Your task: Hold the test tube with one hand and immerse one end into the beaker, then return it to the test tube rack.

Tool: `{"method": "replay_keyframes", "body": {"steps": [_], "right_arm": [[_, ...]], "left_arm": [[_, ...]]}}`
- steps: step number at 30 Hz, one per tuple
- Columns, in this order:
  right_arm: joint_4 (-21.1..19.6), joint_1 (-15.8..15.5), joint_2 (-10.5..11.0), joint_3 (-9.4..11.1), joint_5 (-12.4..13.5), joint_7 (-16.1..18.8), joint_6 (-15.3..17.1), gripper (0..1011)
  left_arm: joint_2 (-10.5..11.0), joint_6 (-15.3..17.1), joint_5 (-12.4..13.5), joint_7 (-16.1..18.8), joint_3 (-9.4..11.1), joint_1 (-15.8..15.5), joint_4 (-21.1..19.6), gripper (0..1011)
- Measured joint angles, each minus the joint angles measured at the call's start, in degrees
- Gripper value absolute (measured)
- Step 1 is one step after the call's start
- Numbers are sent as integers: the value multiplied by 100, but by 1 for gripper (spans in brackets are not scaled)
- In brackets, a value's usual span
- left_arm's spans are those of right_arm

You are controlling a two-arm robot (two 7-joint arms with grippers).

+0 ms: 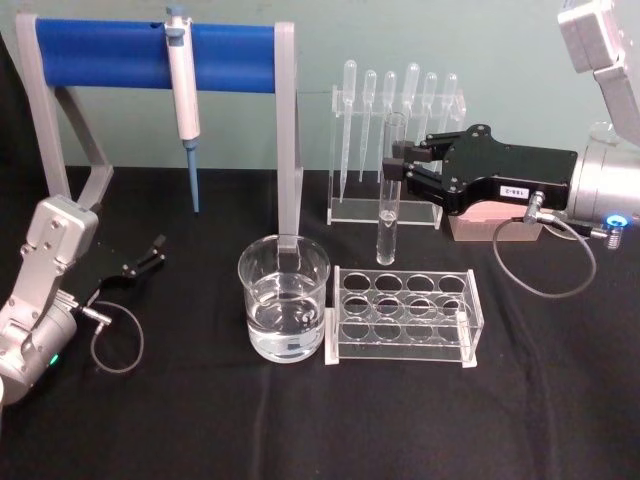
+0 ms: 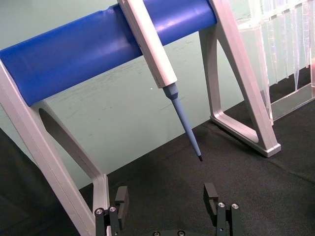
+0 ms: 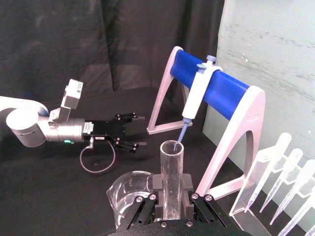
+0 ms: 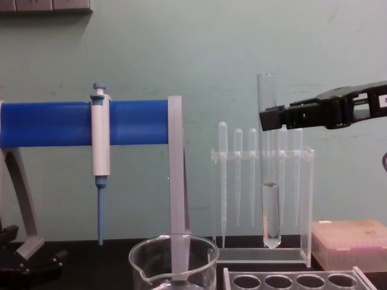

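The test tube [image 1: 387, 225] hangs upright above the table with a little clear liquid in its rounded bottom. My right gripper [image 1: 396, 166] is shut on its upper part, just below the open rim. In the chest view the test tube [image 4: 269, 199] floats in front of the pipette rack, the right gripper [image 4: 271, 118] coming in from the right. The right wrist view shows the test tube [image 3: 171, 172] clamped between the fingers. The beaker [image 1: 284, 298], part-filled with water, stands left of and below the tube. My left gripper [image 1: 154, 250] rests open at the table's left, fingers [image 2: 212, 192] apart and holding nothing.
A clear test tube rack [image 1: 405, 318] sits right of the beaker, under the tube's near side. Behind are a pipette rack [image 1: 395, 120], a blue-barred stand [image 1: 150, 55] with a hanging pipettor [image 1: 183, 95], and a pink box [image 1: 495, 222].
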Motion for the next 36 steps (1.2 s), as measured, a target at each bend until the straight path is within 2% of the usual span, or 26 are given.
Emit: {"method": "replay_keyframes", "body": {"steps": [36], "right_arm": [[0,0,0,0,0,0,1,218]], "left_arm": [[0,0,0,0,0,0,0,1000]]}}
